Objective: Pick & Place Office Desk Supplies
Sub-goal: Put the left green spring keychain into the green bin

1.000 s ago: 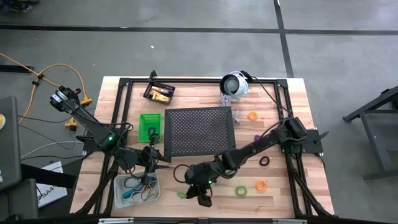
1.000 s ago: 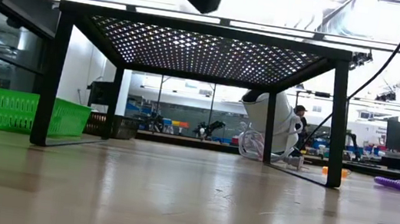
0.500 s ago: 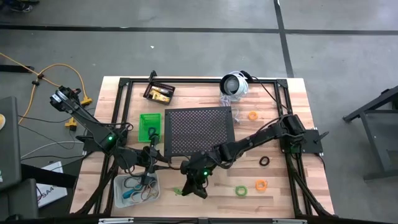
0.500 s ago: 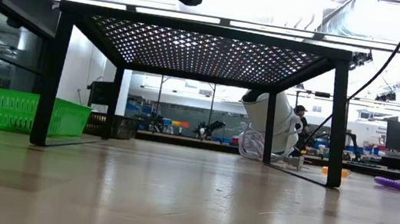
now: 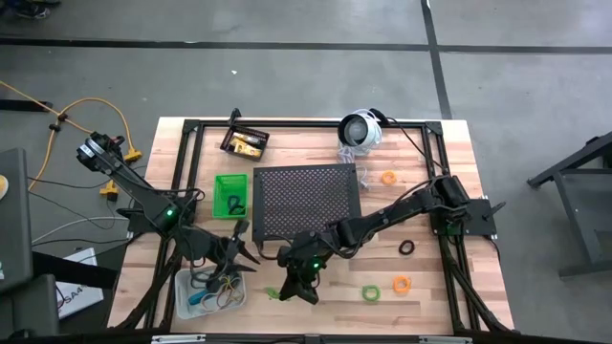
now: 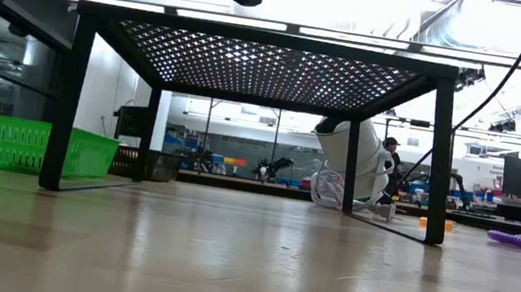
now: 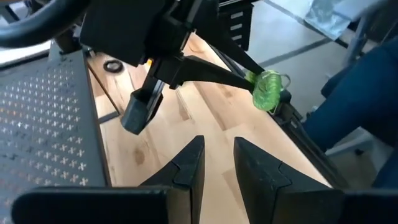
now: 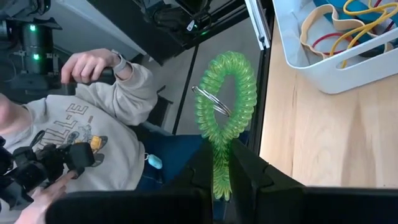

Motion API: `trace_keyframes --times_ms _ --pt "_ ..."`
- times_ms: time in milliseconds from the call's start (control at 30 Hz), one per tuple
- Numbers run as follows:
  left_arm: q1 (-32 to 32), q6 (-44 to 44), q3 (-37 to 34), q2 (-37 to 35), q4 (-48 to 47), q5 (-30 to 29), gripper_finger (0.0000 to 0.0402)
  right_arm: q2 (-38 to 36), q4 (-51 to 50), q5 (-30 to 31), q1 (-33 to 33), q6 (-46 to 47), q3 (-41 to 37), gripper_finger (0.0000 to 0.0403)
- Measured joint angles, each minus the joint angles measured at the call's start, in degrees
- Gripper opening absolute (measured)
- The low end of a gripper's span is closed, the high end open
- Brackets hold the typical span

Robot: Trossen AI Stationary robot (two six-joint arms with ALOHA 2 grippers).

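Since a second ago the right arm has moved only slightly, and the right end effector (image 5: 298, 291) hangs near the front edge, just beside the clear bin (image 5: 182, 308); the left end effector (image 5: 235, 256) has been shifted slightly and rests above that bin's far corner. A green coil loop (image 8: 224, 102) is clamped between the right fingers, pinched at one end with the remainder sticking out freely beyond the tips, a thin metal ring threaded through it. The left fingers (image 7: 186, 165) are seen apart with nothing between them.

The coil is judged light and springy: it will probably flop and bounce when swung, and may stretch if it is snagged. A grip across a bunched section of coils appears soundest, since a single turn could slip out. Rubber bands (image 8: 336, 28) already lie in the clear bin, soft and easily tangled. Another green loop (image 5: 371, 292) and an orange loop (image 5: 402, 284) lie on the desk, well apart from the bin.
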Motion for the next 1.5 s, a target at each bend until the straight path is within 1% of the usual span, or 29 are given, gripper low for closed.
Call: trace_keyframes --times_ms 200,333,567,700,800,1000,1133,1367,1500 --pt "0.0 1.9 0.0 0.0 1.7 0.0 0.008 0.0 0.8 0.0 -0.1 0.1 0.0 0.0017" --pt "0.0 5.2 0.0 0.0 2.2 0.0 0.008 0.0 3.3 -1.5 -0.5 2.0 0.0 0.0017" --pt "0.0 6.0 0.0 0.0 3.0 0.0 0.008 0.0 3.8 -2.2 -0.8 2.6 0.0 0.0017" --pt "0.0 6.1 0.0 0.0 3.2 2.1 0.0082 0.0 3.8 -2.3 -0.8 2.6 0.0 0.0017" --pt "0.0 6.9 0.0 0.0 3.4 3.0 0.0094 0.0 3.8 -2.3 -0.9 2.6 0.0 0.0017" --pt "0.0 8.7 0.0 0.0 3.4 3.0 0.0135 0.0 3.9 -2.3 -1.2 2.6 0.0 0.0017" --pt "0.0 10.4 0.0 0.0 3.9 3.0 0.0154 0.0 4.3 -2.3 -1.7 2.6 0.0 0.0017" --pt "0.0 13.7 0.0 0.0 5.6 4.1 0.016 0.0 4.5 -2.4 -2.8 2.6 0.0 0.0017" --pt "0.0 14.7 0.0 0.0 6.2 4.2 0.016 0.0 6.4 -2.5 -3.4 2.8 0.0 0.0017"
